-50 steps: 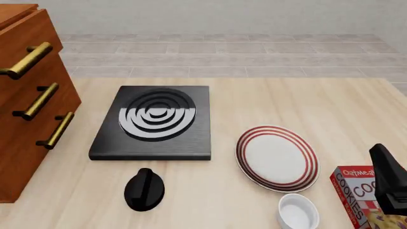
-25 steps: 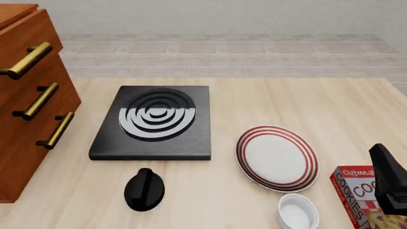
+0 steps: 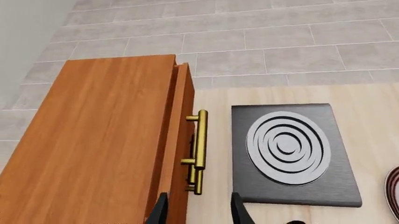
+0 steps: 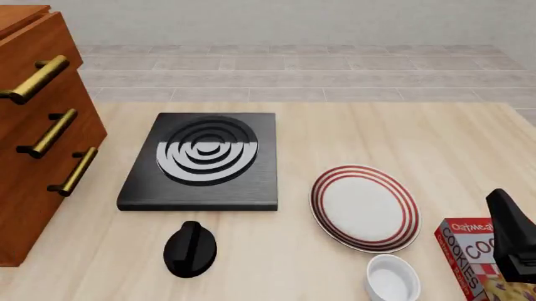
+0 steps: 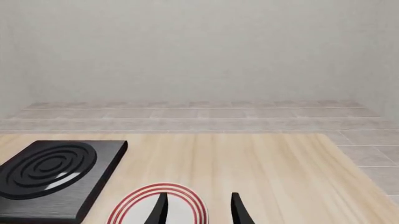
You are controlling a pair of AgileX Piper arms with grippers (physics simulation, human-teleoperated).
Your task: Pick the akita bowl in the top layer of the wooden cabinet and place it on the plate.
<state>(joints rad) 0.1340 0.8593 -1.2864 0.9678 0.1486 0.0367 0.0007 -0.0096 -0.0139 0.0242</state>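
The large reddish-brown wooden cabinet [image 4: 34, 138] stands at the left edge of the pale wooden surface [image 4: 335, 132], its 3 drawers all shut, so nothing inside them shows; the akita bowl is not visible in any view. The uppermost drawer [image 3: 181, 140] carries a brass bar handle [image 3: 199, 144], seen from above in the left wrist view, with the other handles lined up beneath it. The left gripper [image 3: 198, 212] hangs above the cabinet's front edge with its jaws apart and nothing between them. Just beside the cabinet lies a black square stove with silver concentric rings [image 4: 205, 160], and a black round knob [image 4: 190, 249] sits near its front edge. To the stove's right lies the round white plate with red rings around its rim [image 4: 365, 207], bare. A small plain white bowl [image 4: 392, 279], holding nothing, rests just in front of the plate, beside a red cookie box [image 4: 479, 260]. The right gripper [image 5: 198, 212] hovers to the plate's right, by the cookie box, jaws spread and holding nothing.
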